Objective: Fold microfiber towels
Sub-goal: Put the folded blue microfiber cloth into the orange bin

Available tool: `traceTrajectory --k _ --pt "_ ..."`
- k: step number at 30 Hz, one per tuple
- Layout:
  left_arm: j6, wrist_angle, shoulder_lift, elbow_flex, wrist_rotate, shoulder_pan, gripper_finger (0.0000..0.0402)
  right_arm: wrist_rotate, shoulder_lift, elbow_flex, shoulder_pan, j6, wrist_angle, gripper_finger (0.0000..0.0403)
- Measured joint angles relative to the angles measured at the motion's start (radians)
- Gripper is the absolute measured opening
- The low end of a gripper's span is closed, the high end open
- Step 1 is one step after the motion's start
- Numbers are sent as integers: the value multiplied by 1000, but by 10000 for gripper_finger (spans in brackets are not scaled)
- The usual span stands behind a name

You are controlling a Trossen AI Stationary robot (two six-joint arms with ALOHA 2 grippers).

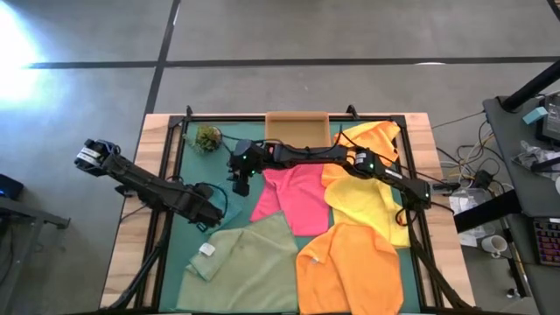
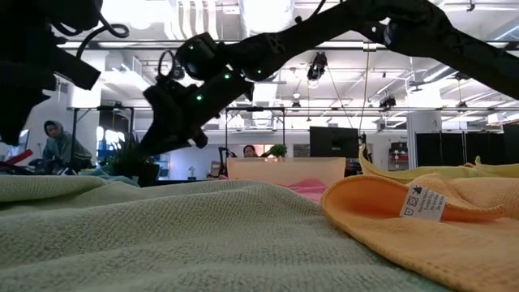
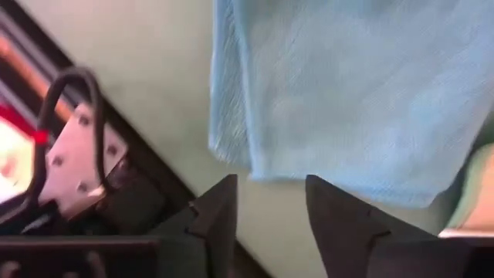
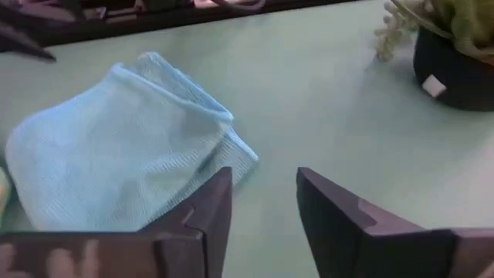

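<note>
**1 towel folded, 4 to go imo**

Left gripper (image 3: 266, 212) sits at table's 9 o'clock, fingers parted w/ nothing between them, just off the folded teal towel (image 4: 116, 154). Right gripper (image 4: 262, 205) is at 11 o'clock near it, also apart & empty. Still flat: sage towel (image 1: 249, 258) at 7, pink towel (image 1: 293, 197) center, orange towel (image 1: 350, 267) at 5, yellow towel (image 1: 367, 197) at 3.

Towels (image 1: 297, 206) on green-matted table (image 1: 156, 131)

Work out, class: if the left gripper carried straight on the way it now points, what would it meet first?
Probably the folded teal towel: it lies just ahead of the open left gripper, beyond a bare strip of green mat. Depth is uncertain.
</note>
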Motion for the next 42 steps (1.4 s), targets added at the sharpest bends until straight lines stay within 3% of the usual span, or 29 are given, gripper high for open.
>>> traceTrajectory --k 4,7,11,14,18,24,33,42 --pt "2 -46 -5 29 78 1 162 -108 -40 0 -25 -65 -71 157" --pt "3 -26 -4 82 78 -19 163 -243 -64 0 -45 -119 -157 161" --pt "5 105 -4 137 -31 -84 163 -442 -74 0 -69 -172 -250 158" --pt "4 226 4 132 -144 -142 163 -524 -77 0 -68 -240 -324 153" --pt "-2 302 58 107 -179 -181 163 -526 -77 -7 -38 -392 -416 146" --pt "28 317 182 105 -164 -199 164 -528 -77 -9 21 -545 -416 139" --pt "4 315 259 58 -157 -198 164 -526 -57 -20 44 -550 -304 139" --pt "52 322 223 -7 -110 -198 164 -515 -15 -22 63 -604 -287 137"
